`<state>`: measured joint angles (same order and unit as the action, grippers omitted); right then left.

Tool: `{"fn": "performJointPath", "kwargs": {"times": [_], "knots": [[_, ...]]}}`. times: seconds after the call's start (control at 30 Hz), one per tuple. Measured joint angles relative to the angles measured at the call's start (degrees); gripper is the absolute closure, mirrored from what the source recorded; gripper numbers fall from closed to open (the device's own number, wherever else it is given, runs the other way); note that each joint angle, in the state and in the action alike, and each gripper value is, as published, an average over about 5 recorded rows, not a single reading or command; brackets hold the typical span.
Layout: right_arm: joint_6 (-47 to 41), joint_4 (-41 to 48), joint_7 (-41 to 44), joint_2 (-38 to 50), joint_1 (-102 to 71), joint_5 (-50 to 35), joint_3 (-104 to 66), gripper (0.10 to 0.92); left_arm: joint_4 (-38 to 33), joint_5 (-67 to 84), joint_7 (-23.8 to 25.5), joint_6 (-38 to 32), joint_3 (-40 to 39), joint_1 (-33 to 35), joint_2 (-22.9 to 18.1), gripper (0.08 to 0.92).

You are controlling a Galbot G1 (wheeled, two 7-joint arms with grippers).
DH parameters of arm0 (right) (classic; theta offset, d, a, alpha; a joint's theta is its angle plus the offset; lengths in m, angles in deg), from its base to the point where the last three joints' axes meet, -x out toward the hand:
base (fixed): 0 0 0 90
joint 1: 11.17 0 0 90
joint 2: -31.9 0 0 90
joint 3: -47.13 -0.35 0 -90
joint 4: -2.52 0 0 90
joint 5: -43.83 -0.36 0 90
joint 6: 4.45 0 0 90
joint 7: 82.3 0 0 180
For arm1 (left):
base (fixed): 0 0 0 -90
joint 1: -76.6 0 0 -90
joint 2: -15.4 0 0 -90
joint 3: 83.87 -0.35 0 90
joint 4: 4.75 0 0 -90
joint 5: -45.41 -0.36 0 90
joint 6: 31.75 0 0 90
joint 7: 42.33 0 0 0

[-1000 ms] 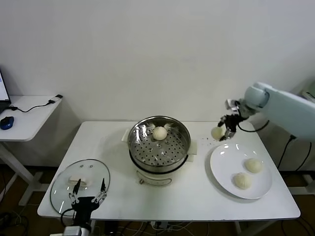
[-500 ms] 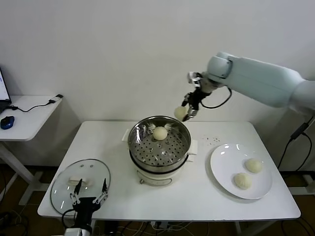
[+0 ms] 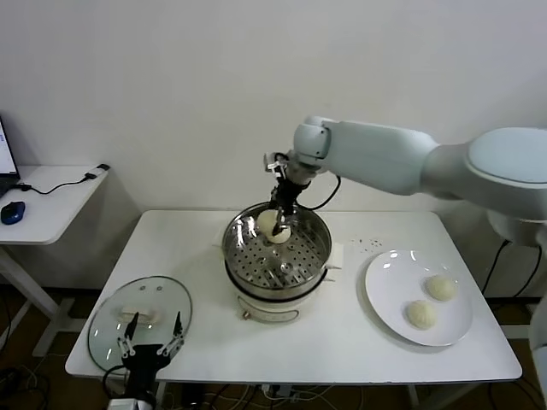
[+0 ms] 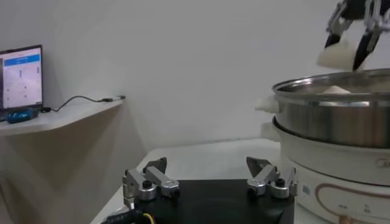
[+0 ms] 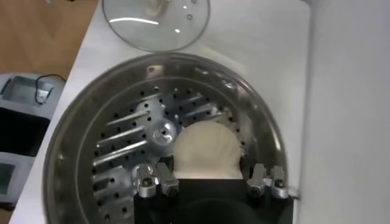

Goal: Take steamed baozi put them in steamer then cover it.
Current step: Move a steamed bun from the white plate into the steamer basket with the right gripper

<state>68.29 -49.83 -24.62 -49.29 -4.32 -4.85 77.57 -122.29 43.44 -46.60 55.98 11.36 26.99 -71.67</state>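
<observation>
The desk [image 3: 342,342] carries everything, and the steamer [image 3: 276,256] sits at its middle toward the back edge, within reach of both arms. Near the right edge lies a white plate [image 3: 389,295] with two baozi [image 3: 441,287] left on it, so the loading is judged about half done. At the front left corner the cover [image 3: 141,318] lies flat, handle up, parked out of the way until the basket is full.

The right arm reaches across from the right side, and the right tool [image 3: 282,213] hangs over the back part of the steamer, clenched on a baozi [image 3: 270,224]. The right wrist view shows that bun [image 5: 205,151] between the fingers, directly above the perforated floor, inside the rim. It is held above the basket rather than touching it, probably so it clears the wall before being set down. That another bun already lies behind it can be told from the head view.

The left tool [image 3: 152,342] waits at the front left edge beside the cover, fingers [image 4: 146,182] spread wide and empty, well placed for lifting the lid later.
</observation>
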Motion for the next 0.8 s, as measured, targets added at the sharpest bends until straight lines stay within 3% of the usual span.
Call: {"fn": "performJointPath", "kwargs": {"times": [0.37,0.63,0.8], "knots": [[0.4,4.7,0.1,-4.8,-5.0,0.9,0.2,0.337,0.9,0.0,0.1,0.1,0.2,-0.7,0.2,0.177],[0.4,5.8,0.1,-5.6,-6.0,1.3,-0.2,0.214,1.2,-0.1,0.1,0.2,0.2,-1.4,0.2,0.177],[0.6,5.1,0.3,-4.8,-5.3,1.3,-0.7,0.203,1.3,-0.2,0.1,0.2,0.1,-1.5,0.2,0.177]]}}
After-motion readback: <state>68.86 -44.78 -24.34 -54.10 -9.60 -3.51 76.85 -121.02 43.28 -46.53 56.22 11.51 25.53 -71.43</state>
